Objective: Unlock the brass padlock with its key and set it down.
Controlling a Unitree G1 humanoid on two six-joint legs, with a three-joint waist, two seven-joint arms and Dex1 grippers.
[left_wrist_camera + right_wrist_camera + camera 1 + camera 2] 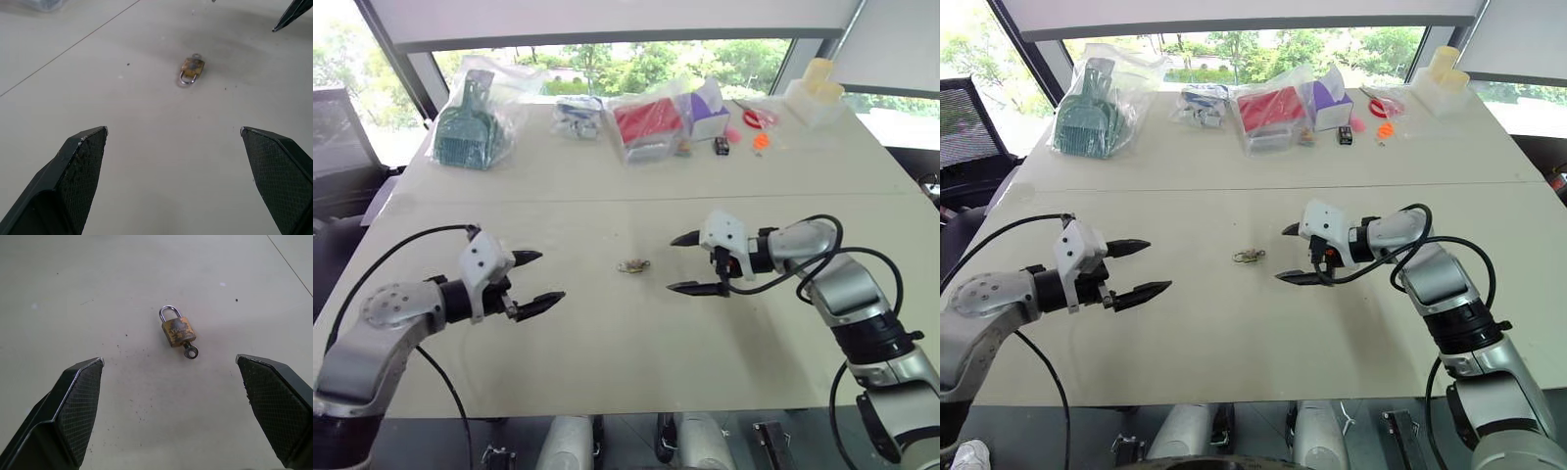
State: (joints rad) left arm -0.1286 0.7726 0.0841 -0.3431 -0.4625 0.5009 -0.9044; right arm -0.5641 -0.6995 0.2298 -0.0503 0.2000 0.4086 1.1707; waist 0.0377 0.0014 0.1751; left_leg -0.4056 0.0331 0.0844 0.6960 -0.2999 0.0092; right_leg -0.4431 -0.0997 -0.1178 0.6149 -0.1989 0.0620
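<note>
I count one small brass-yellow metal padlock (178,331) with a silver shackle, centre frame, and one small grey key (190,351) stuck in its base. Two black two-finger grippers: left gripper (533,281), right gripper (689,263). Along the top: one teal plastic item in a clear bag (470,125), one red bagged block (646,121), one purple box (709,101).

A green dustpan in a plastic bag (467,125) lies at the table's (607,362) far left; a bagged red box (646,122) sits mid-row. A purple box (710,103) adjoins it; pale containers (815,88) stand far right.
</note>
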